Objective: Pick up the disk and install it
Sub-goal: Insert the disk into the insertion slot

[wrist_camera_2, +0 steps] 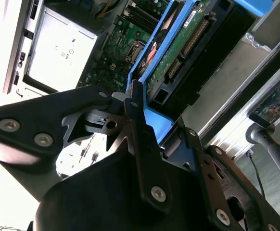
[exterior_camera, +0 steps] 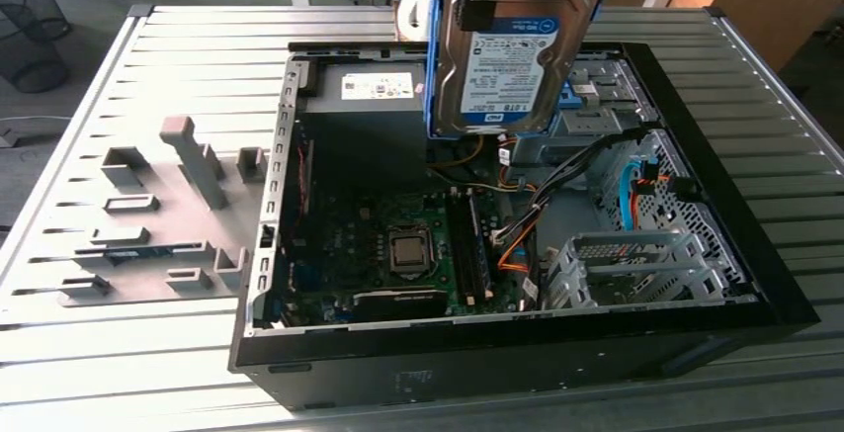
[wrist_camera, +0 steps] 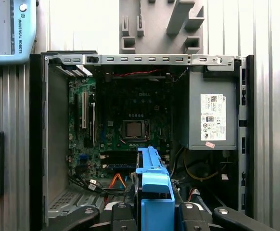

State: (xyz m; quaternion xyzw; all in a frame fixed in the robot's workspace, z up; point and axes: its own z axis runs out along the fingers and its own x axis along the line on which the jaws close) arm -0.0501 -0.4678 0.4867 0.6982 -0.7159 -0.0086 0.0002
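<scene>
- One claw (wrist_camera_2: 152,120) is clenched on the disk (wrist_camera_2: 178,57), its fingers pressing the bright blue frame from both sides.
- The second wrist view shows the disk's green circuit-board underside and its connector pins.
- The exterior view shows the other face: silver metal with a white-and-blue label, held upright above the open computer case (exterior_camera: 528,353).
- The first wrist view shows the disk edge-on over the motherboard (wrist_camera: 130,130) and the grey power supply (wrist_camera: 212,120).
- Farther off, a grey rack (exterior_camera: 172,205) sits on the slatted tabletop (exterior_camera: 106,353) beside the case.
</scene>
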